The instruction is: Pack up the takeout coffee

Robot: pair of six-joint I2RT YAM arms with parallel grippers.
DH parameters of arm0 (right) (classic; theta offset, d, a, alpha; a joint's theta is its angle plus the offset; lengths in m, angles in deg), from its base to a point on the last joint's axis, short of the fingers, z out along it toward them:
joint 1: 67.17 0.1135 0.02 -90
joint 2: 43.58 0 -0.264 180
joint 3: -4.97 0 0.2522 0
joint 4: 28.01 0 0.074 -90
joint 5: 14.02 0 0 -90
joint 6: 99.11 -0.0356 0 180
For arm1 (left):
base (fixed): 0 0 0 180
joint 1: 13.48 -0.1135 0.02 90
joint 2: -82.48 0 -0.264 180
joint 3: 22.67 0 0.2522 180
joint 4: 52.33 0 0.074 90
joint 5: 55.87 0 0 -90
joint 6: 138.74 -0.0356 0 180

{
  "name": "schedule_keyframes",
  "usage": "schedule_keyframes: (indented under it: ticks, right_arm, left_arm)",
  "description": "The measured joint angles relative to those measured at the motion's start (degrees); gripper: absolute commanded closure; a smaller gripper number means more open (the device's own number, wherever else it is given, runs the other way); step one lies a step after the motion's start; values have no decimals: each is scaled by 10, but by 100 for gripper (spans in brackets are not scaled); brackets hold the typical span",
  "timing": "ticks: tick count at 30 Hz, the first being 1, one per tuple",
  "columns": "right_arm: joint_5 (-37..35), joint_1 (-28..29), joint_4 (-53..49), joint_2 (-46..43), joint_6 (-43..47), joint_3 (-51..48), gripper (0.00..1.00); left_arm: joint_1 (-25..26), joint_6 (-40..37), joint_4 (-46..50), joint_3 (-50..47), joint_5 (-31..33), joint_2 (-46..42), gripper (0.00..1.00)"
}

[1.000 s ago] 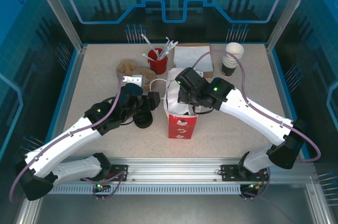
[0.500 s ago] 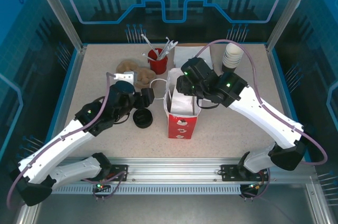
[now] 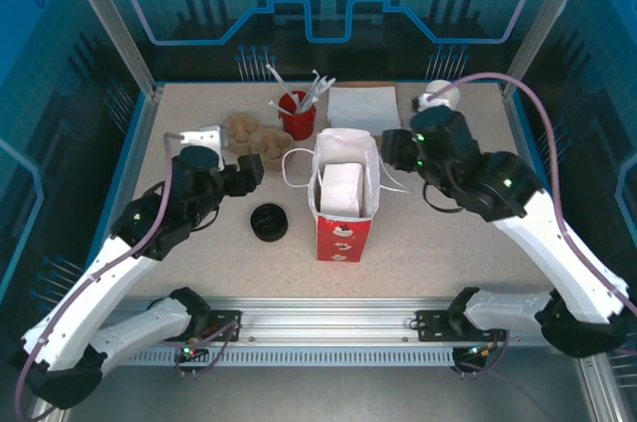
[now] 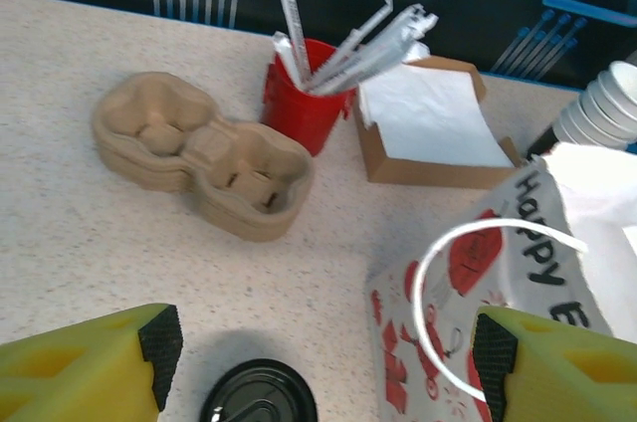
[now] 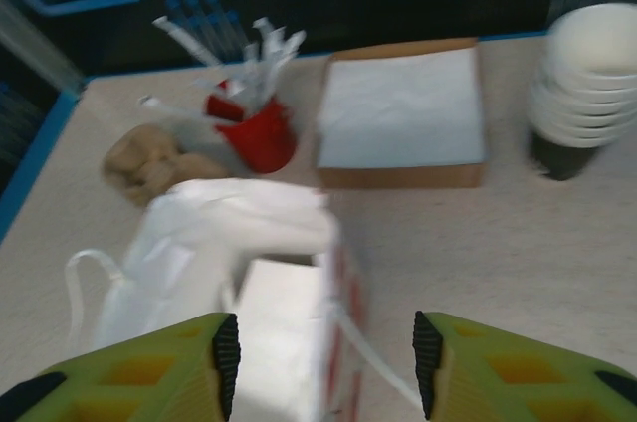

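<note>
A speckled bench [image 3: 448,243] seen from above, with two white robot arms reaching in from the near edge. A red and white printed paper bag [image 3: 343,228] stands open and upright at the middle of the bench, with a white packet [image 3: 341,188] inside it. The coffee cup [image 3: 269,221], a small dark cup with a round black lid, stands on the bench just left of the bag, outside it and untouched. The left jaws hover to the far left of the cup, apart from it; they are spread wide and hold nothing. In the left wrist view their yellow-green fingers [image 4: 90,372] sit at the two bottom corners, with the black lid at the bottom edge between them and a white loop handle [image 4: 448,273] of the bag on the right. The right jaws hover just right of the bag's mouth, also spread and holding nothing. Their fingers [image 5: 149,367] frame the white packet and the bag's rim in the right wrist view, which is blurred. Along the far side of the bench, from left to right, are a brown cardboard cup carrier [image 3: 249,133], a red cup [image 3: 297,115] full of wrapped straws, a cardboard box of white napkins [image 3: 363,104], and a stack of lidless paper cups [image 3: 438,96] partly hidden behind the right arm.
</note>
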Motion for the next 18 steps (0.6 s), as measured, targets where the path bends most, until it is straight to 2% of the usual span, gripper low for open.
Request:
schedule_keyframes:
  ticks: [4, 10, 14, 18]
  right_arm:
    - [-25, -65, 29, -88, 39, -93, 43]
    - [6, -177, 83, -179, 114, -239, 27]
    - [56, -235, 151, -202, 165, -328, 11]
    - [84, -293, 205, -183, 175, -388, 6]
  left_arm:
    - [-26, -31, -11, -45, 0, -53, 20]
    - [-34, -60, -45, -151, 17, -124, 4]
    - [-39, -72, -86, -213, 57, -148, 1]
    - [-50, -96, -144, -265, 103, -156, 1]
